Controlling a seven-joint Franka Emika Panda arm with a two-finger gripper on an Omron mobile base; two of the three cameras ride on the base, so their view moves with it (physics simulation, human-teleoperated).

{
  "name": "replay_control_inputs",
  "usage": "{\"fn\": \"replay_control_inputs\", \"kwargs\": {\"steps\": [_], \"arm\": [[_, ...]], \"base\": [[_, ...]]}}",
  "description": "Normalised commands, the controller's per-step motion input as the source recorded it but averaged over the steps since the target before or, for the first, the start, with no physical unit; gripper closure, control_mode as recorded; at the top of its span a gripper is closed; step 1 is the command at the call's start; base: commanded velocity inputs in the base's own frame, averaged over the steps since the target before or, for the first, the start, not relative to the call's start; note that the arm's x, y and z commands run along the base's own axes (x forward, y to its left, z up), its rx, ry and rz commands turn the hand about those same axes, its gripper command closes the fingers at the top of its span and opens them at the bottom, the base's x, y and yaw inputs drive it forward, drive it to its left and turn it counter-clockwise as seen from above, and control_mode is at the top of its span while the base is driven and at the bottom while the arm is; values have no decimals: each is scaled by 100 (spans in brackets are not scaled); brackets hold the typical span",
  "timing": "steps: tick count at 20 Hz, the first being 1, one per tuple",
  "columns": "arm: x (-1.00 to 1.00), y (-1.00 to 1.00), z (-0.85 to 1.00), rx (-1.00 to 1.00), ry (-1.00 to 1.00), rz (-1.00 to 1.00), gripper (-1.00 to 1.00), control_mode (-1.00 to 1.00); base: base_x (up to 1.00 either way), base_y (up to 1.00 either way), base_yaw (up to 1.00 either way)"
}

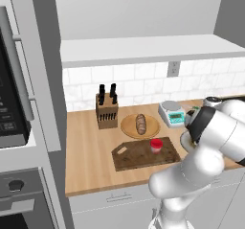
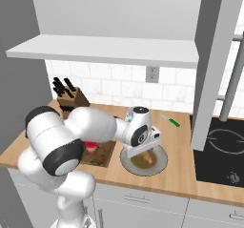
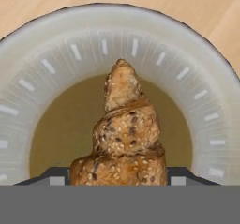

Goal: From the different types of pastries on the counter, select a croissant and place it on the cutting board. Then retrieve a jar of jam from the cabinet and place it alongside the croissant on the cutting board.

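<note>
Gripper at the croissant on the grey plate

Left base view: the jar of jam (image 1: 156,145) stands on the cutting board (image 1: 139,157); a darker loaf (image 1: 140,124) lies on a round wooden plate (image 1: 129,127).
Right base view: the gripper (image 2: 146,156) is down over the grey plate (image 2: 159,165) on the counter (image 2: 190,179).
Hand view: the fingers (image 3: 56,177) pinch the croissant (image 3: 125,134) from both sides.

no readable text, oven panel (image 1: 7,120) markings blurred, scale (image 1: 173,113) display too small
</note>
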Motion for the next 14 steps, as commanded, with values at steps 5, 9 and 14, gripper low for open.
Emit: {"fn": "replay_control_inputs", "kwargs": {"steps": [5,9,14], "arm": [[6,19,93,0,-10,-4,100,-100],[0,25,91,8,-4,-5,100,-100],[-35,46,58,7,0,-5,100,-100]], "base": [[0,0,0],[0,0,0],[0,0,0]]}}
